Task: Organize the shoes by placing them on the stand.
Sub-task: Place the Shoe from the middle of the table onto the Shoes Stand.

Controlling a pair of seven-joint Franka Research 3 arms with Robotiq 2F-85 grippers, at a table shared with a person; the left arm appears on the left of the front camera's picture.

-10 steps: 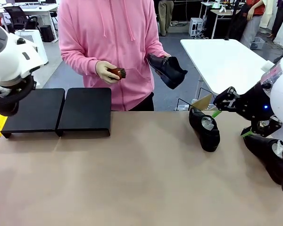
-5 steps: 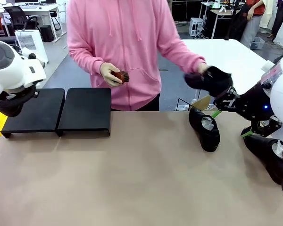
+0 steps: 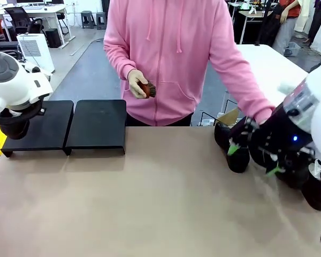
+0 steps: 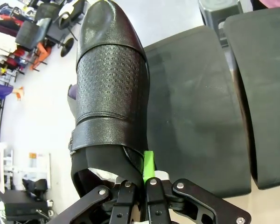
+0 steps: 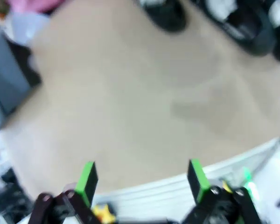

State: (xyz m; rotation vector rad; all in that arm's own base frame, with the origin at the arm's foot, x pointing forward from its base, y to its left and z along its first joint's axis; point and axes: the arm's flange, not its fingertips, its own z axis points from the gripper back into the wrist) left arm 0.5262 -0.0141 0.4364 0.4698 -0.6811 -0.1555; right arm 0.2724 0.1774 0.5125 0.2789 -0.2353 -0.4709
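Left jaws tight on a shoe (image 4: 109,88) near the stand (image 4: 196,107); right jaws apart

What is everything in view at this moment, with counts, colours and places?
held shoe: one, glossy black, in the left gripper, near the stand
table shoes: at least two, black, table's right side
stand: one, matte black, two sections, table's far left
brush: one, brown, in the person's hand
table: one, tan top
person: one, pink hoodie, far side
left gripper: shut on held shoe
right gripper: open, over the table
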